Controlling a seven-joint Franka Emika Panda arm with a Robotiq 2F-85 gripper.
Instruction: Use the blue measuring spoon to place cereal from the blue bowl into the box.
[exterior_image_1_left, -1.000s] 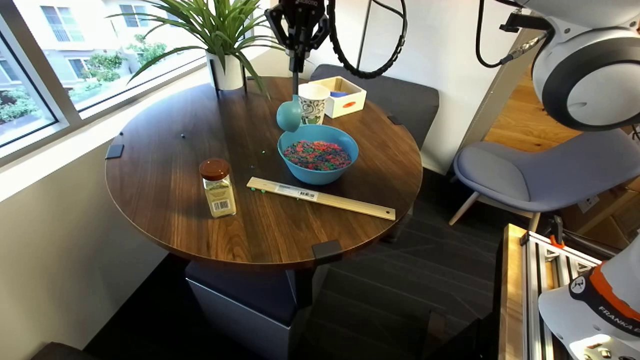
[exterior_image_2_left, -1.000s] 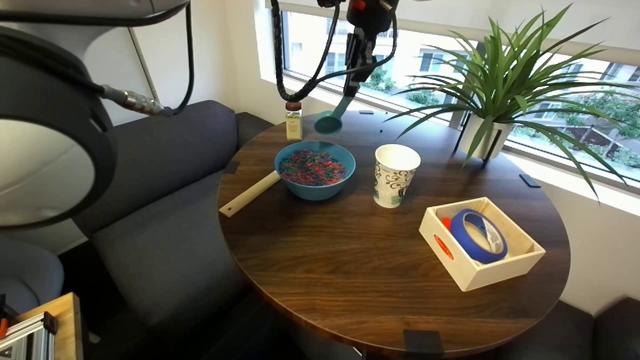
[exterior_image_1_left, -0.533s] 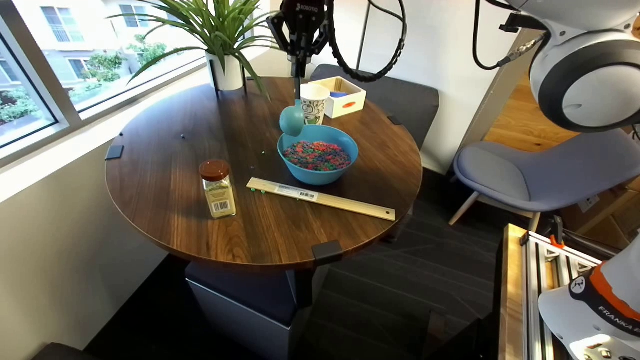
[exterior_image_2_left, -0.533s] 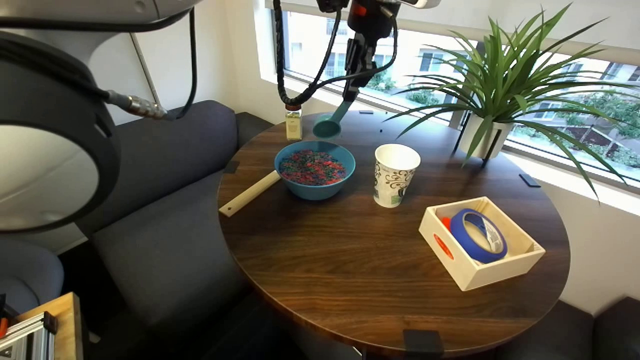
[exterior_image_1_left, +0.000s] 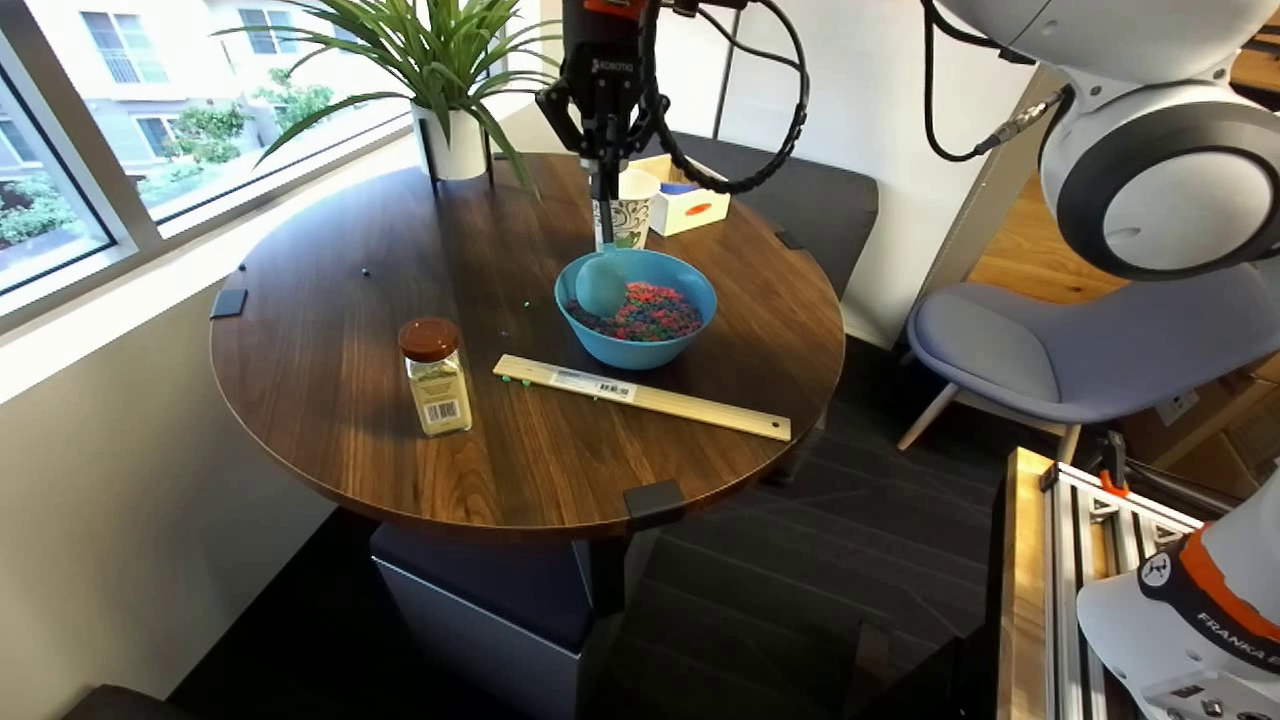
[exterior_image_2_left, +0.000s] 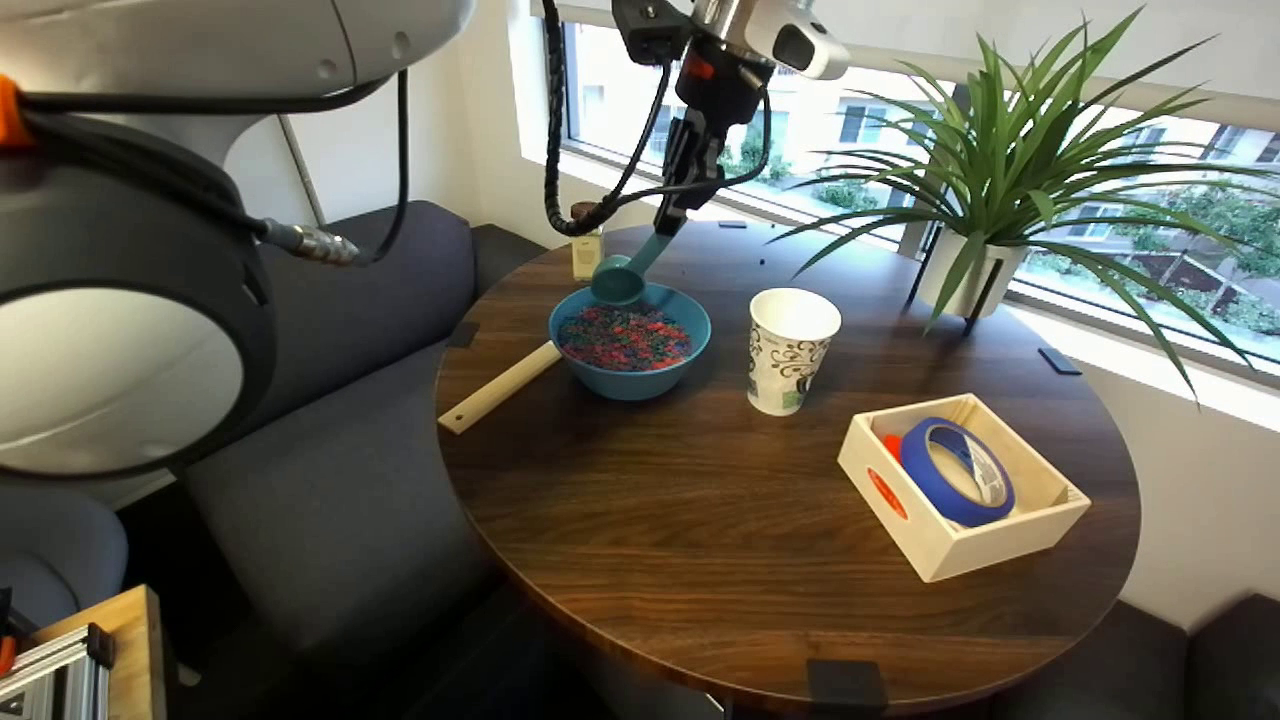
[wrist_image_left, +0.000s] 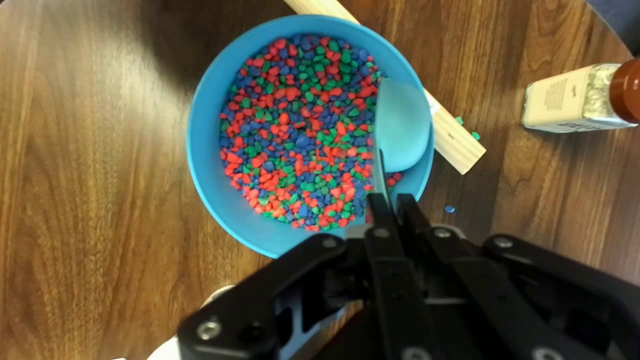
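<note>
In the wrist view, the blue measuring spoon (wrist_image_left: 404, 125) is over the blue bowl (wrist_image_left: 222, 200) at 3 o'clock, tilted sideways; contact with the cereal (wrist_image_left: 300, 135) cannot be confirmed. The tool (wrist_image_left: 393, 201) is clamped on the spoon's handle. A wooden stick (wrist_image_left: 456, 142) runs beside the bowl from 12 to 3 o'clock; a jar (wrist_image_left: 570, 100) stands beyond at 3 o'clock. On the table (exterior_image_2_left: 650, 520) in an exterior view, a cup (exterior_image_2_left: 788, 355) stands at the bowl's 3 o'clock; the box (exterior_image_2_left: 920, 535), holding a tape roll (exterior_image_2_left: 927, 488), is at 4 o'clock.
</note>
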